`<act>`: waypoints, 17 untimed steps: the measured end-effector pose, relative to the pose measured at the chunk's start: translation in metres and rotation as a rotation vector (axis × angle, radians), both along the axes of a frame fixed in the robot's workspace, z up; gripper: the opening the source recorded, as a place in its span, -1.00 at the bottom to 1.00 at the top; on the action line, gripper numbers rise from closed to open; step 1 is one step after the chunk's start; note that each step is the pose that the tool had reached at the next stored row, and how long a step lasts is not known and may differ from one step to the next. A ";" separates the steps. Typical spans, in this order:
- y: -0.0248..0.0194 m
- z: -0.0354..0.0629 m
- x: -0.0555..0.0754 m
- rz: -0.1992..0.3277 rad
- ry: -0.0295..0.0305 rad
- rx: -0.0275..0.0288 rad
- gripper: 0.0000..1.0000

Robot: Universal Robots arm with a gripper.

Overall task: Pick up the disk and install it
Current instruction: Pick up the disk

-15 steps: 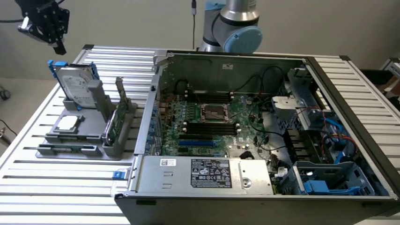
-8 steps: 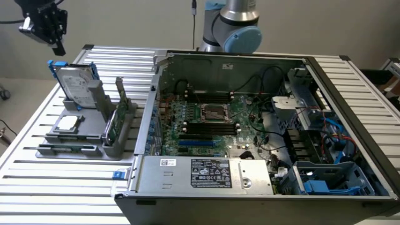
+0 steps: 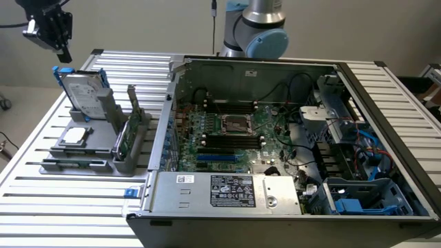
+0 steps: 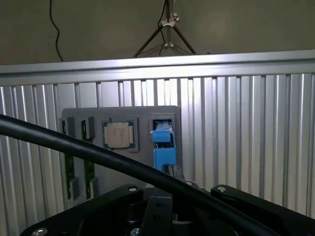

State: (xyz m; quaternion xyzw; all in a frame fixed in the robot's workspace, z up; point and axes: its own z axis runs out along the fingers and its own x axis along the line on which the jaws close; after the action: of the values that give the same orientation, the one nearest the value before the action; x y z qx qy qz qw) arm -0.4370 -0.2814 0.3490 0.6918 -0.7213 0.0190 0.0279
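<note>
The disk [image 3: 85,95] stands on edge in a grey holder [image 3: 103,150] at the exterior view's left, its white label and blue carrier showing. In the wrist view the disk [image 4: 163,146] appears edge-on as a blue strip in the holder's slot. My gripper [image 3: 64,55] hangs in the air above the disk and a little toward the exterior view's left, only a little way from its top edge. Its fingers are shut and hold nothing.
The same holder carries a small square silver chip [image 3: 74,135] and a green circuit card [image 3: 125,135]. An open computer case [image 3: 276,139] with its motherboard fills the middle and right of the slatted metal table [image 3: 62,206]. A black cable [image 4: 74,143] crosses the wrist view.
</note>
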 end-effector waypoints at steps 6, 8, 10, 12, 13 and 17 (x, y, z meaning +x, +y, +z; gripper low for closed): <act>0.0000 -0.0006 -0.005 0.005 -0.0057 0.0000 -0.65; 0.0000 -0.0009 -0.005 0.006 -0.0061 0.0000 -0.52; -0.0005 -0.0015 -0.005 0.006 -0.0062 0.0000 -0.29; -0.0022 -0.0025 -0.005 0.006 -0.0060 -0.0001 -0.16; -0.0031 -0.0034 -0.005 0.007 -0.0059 -0.0001 -0.05; -0.0062 -0.0102 -0.006 0.009 -0.0059 0.0000 0.19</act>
State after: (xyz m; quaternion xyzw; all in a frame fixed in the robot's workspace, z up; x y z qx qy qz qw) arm -0.4427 -0.2876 0.3388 0.6950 -0.7183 0.0212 0.0257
